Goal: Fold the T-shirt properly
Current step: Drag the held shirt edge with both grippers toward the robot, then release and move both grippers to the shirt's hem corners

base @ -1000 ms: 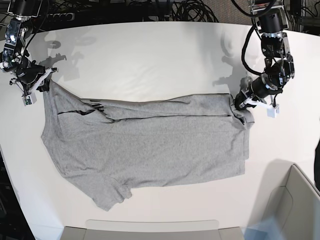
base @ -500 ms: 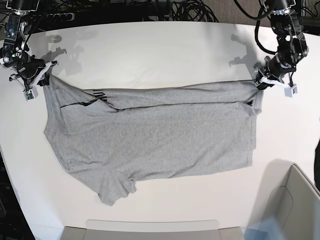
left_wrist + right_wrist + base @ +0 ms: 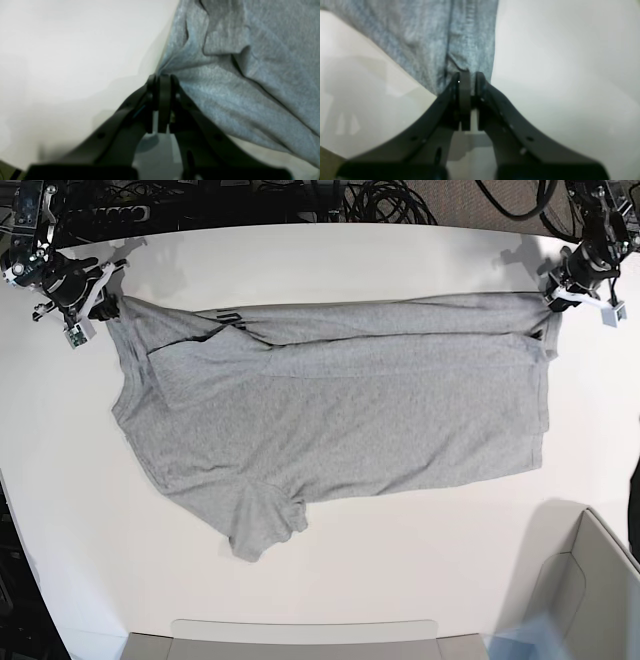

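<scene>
Heather-grey cotton short-sleeved T-shirt (image 3: pixel 340 420) lies spread across the white tabletop (image 3: pixel 300 270), far edge pulled into a fairly straight line between both arms, a sliver of black lettering (image 3: pixel 222 314) showing near the fold at that edge. Left end effector (image 3: pixel 556 292) is clamped on the shirt corner at base view's right; the wrist view shows both jaws together with fabric bunched at the tips. Right end effector (image 3: pixel 100 308) is likewise closed on the opposite corner, cloth pinched between the jaws. Step looks like a stretch/drag to flatten before folding. To do it well: keep both grips at equal height, hold even tension so the edge stays straight, lower together, avoid overpulling since the knit will stretch and skew. Near sleeve (image 3: pixel 262 532) is crumpled and angled out, and a diagonal crease sits by the right-side shoulder; both likely need smoothing. Pale grey bin (image 3: pixel 580 580) sits at the near corner, and a second tray edge (image 3: pixel 300 635) along the near side, both well apart from the shirt. Black cables (image 3: pixel 380 200) lie beyond the far edge, clear of the work.
</scene>
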Robot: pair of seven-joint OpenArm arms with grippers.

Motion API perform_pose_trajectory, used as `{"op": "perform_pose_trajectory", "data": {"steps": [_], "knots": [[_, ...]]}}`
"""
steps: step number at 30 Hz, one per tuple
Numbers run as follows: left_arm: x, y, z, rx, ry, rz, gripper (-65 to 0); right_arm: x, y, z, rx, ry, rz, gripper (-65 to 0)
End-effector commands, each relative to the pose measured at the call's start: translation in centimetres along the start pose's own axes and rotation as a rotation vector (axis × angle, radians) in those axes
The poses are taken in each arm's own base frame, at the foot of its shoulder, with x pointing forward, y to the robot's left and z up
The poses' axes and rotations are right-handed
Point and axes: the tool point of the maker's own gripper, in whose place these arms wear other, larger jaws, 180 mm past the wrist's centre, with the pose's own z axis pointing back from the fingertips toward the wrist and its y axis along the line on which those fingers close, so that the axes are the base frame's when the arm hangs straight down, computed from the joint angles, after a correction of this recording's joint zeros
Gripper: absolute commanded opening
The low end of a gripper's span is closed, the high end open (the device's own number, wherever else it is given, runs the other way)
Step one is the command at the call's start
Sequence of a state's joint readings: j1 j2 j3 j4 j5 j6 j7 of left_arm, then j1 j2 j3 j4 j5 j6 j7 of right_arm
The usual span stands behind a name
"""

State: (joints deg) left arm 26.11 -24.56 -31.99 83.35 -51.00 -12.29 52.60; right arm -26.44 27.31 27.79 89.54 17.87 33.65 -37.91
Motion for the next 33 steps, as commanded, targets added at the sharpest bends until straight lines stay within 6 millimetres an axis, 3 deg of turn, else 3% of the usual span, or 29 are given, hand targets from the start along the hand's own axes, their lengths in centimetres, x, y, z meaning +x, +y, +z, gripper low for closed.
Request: {"op": "perform_pose_trajectory", "data": {"steps": [1, 6, 10, 13, 22, 23, 27, 30, 33], "knots": [[-0.8, 2.3, 0.6, 0.091, 0.048, -0.017, -65.0, -2.3, 0.0, 0.5, 0.001, 0.101, 0.042, -65.0], [-0.5, 4.4, 1.8, 0.141, 0.058, -0.048, -65.0, -3.9, 1.8, 1.5, 0.028, 0.133, 0.066, -65.0], [0.5, 5.0, 2.3, 0.161, 0.053, -0.076, -65.0, -5.1, 3.0, 1.8, 0.046, 0.147, 0.049, -65.0], [0.0, 5.5, 2.6, 0.171, 0.067, -0.081, -65.0, -6.1, 3.6, 2.0, 0.058, 0.169, 0.042, -65.0], [0.2, 5.4, 2.6, 0.170, 0.061, -0.081, -65.0, -4.6, 5.1, 1.8, 0.129, 0.082, -0.057, -64.6], [0.4, 5.1, 2.7, 0.165, 0.054, -0.089, -65.0, -4.6, 5.1, 1.8, 0.129, 0.082, -0.057, -61.1], [1.7, 2.8, 3.7, 0.130, 0.005, -0.158, -54.6, -4.3, 5.2, 1.9, 0.129, 0.074, -0.049, -47.4], [2.3, 1.4, 4.6, 0.111, -0.020, -0.209, -53.8, -3.4, 5.3, 2.1, 0.127, 0.053, -0.030, -44.3], [2.8, 0.3, 5.0, 0.094, -0.032, -0.235, -53.8, -2.6, 3.8, 2.9, 0.079, 0.023, -0.036, -44.4]]}}
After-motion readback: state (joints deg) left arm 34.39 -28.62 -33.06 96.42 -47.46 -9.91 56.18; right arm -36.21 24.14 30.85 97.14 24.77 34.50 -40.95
